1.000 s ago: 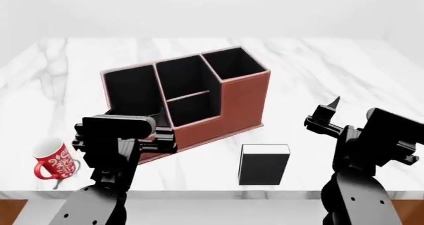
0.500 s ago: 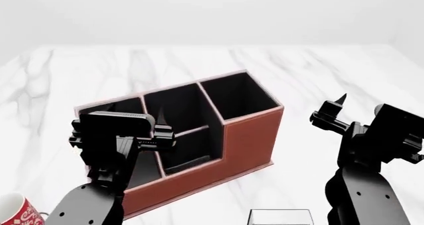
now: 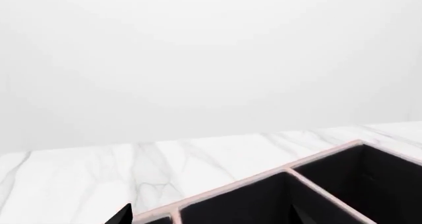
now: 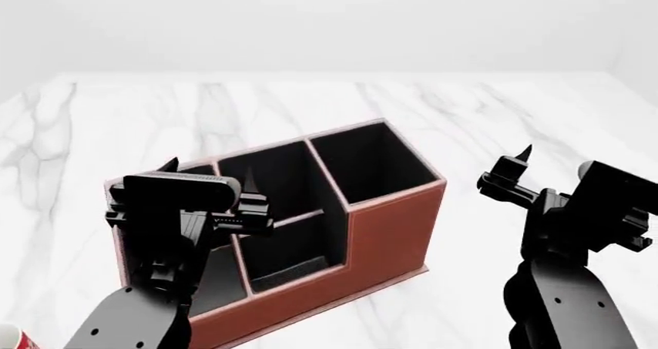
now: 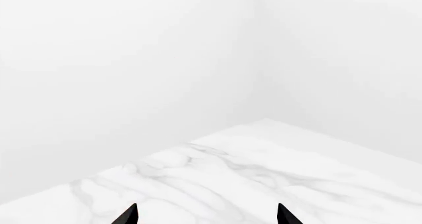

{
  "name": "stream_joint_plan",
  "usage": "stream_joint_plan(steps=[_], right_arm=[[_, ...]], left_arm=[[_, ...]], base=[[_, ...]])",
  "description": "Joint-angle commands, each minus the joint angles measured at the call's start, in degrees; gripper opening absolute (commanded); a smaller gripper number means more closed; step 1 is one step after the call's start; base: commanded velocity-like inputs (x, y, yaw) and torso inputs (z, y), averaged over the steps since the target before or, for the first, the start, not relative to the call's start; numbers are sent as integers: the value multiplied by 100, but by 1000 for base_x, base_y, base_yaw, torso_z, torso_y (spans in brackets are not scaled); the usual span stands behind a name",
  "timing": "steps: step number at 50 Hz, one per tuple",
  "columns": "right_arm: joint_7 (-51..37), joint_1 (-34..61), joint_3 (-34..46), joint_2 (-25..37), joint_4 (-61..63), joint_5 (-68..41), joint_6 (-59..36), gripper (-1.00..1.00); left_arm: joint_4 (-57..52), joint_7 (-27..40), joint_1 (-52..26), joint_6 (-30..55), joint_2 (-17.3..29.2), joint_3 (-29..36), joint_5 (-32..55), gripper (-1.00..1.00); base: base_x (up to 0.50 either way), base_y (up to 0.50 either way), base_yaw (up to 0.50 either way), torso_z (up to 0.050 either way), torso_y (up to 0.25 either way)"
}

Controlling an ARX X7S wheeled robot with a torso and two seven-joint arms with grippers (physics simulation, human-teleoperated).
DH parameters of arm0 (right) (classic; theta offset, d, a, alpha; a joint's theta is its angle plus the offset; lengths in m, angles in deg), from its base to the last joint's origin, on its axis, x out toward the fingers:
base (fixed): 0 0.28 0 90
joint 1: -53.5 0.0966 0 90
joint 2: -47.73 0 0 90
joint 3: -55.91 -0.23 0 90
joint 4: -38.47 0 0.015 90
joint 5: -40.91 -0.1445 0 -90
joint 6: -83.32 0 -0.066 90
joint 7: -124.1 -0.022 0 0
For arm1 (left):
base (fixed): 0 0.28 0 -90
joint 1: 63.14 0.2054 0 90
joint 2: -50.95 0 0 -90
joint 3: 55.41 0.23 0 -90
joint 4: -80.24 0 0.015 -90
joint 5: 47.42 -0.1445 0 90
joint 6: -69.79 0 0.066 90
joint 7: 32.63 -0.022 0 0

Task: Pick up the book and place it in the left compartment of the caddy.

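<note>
1. The caddy (image 4: 308, 233) stands on the white marble tabletop (image 4: 123, 125), set at an angle, its taller squarish section toward the right. A sliver of a red-and-white mug (image 4: 11, 337) shows at the head view's lower left corner.
2. The left arm's black housing stands in front of the left compartment (image 4: 211, 276) and hides most of it.
3. The book is out of sight in every view.
4. The left claw (image 4: 206, 173) hangs above the caddy's left end, its two pointed tips spread well apart with nothing between them.
5. The right claw (image 5: 205, 215) is raised off to the caddy's right, touching nothing. The right wrist view shows its tips wide apart and empty over bare marble.
6. Only the left wrist view shows the caddy's pale top rim and dividers from close by (image 3: 283, 184), with the claw's tips at the frame edge.
</note>
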Motion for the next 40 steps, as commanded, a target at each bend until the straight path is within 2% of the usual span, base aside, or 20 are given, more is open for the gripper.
stream_joint_plan(steps=[1,4,8,9,12,13,14,15,16,17,18,19,21,22,25,30,33,35,36,40], right_arm=[[-61,12,32,38,-16,-57,-55,100],[-81,19,28,48,-21,-73,-68,100],[-102,17,41,64,-10,-84,-74,100],[-91,9,42,67,-10,-95,-47,100],[-82,-1,64,79,-30,-102,-9,100],[-84,5,77,85,-58,-95,4,100],[-83,5,77,87,-60,-105,5,100],[-100,4,105,98,-72,-73,16,100],[-98,3,96,99,-70,-89,18,100],[-100,9,77,102,-73,-110,8,100],[-107,9,78,105,-74,-110,13,100],[-103,4,77,105,-69,-124,20,100],[-115,3,100,110,-68,-118,19,100],[-107,-11,112,109,-68,-121,43,100],[-112,-5,123,118,-99,-128,61,100],[-130,11,124,134,-153,-141,86,100],[-141,12,142,139,-165,-144,94,100],[-143,4,159,141,-165,-150,99,100],[-146,4,161,143,-166,-153,100,100],[-158,6,141,157,-147,-192,84,100]], left_arm=[[-3,38,5,11,32,28,35,100],[-29,51,-6,56,17,-3,82,100],[-200,-41,-175,524,15,-133,376,100],[-399,-125,-350,910,208,81,406,100],[-809,-213,-692,1593,362,57,615,100],[-1036,-230,-1055,2317,575,211,692,100],[-1164,-343,-1174,2536,610,163,828,100],[-1442,-949,-1472,3317,347,-549,1561,100],[-1591,-1090,-1656,3639,337,-696,1764,100],[-1584,-964,-1925,4099,325,-1020,2354,100],[-1171,-120,-2098,4103,570,-1342,3214,100],[-576,739,-2602,4100,1021,-1406,4073,100],[-139,2270,-3071,4033,1380,-1051,5792,100],[-79,2329,-3412,4042,1579,-726,6651,100],[286,2597,-3760,3943,1905,-78,9122,100],[690,2551,-4351,3861,2197,688,9928,100],[824,2624,-4598,3726,2225,919,10135,100],[1064,2926,-4830,3447,2364,1426,10716,100],[1058,2942,-4845,3423,2373,1450,10736,100],[1236,3116,-5353,3417,2445,2234,11369,100]], base=[[0,0,0,0,0],[0,0,0,0,0],[0,0,0,0,0],[0,0,0,0,0],[0,0,0,0,0],[0,0,0,0,0],[0,0,0,0,0],[0,0,0,0,0],[0,0,0,0,10],[0,0,0,0,0],[0,0,0,0,0],[0,0,0,0,0],[0,0,0,0,0],[0,0,0,0,0],[0,0,0,0,0],[0,0,0,0,0],[0,0,0,0,0],[0,0,0,0,0],[0,0,0,0,0],[0,0,0,0,0]])
